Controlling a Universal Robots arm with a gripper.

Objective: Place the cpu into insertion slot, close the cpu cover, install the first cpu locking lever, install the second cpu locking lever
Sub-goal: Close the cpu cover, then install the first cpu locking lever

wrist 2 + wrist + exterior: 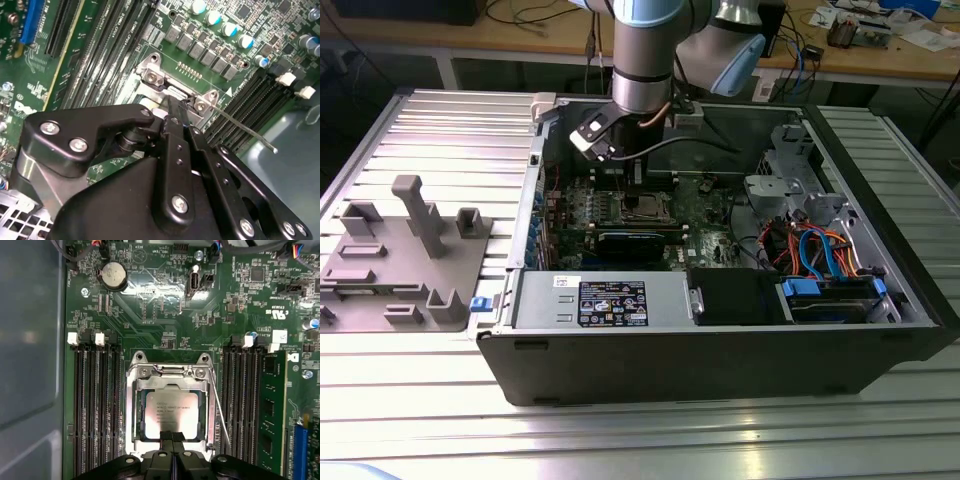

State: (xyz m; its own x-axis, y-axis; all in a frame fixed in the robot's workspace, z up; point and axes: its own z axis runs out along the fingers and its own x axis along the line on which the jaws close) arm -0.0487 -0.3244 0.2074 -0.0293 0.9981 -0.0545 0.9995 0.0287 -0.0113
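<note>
In the first wrist view the cpu (171, 410) lies flat in the insertion slot (170, 371) on the green board. The cpu cover (134, 410) is down around it, and the chip's silver top shows through the window. My gripper (171, 436) is shut with nothing between its fingers; its tips rest at the cover's edge beside the chip. A thin wire locking lever (220, 410) runs slanted along one side of the socket. In the second wrist view the other lever's free end (245, 131) stands off the board beside my gripper (172, 105). In the exterior view my gripper (640, 195) reaches down into the open computer case (720, 370).
Long black memory slots (95, 410) flank the socket on both sides, one with a green module (272, 405). A coin battery (112, 276) sits further along the board. In the exterior view a grey fixture (410, 250) lies at the left, a drive cage with cables (820, 250) at the right.
</note>
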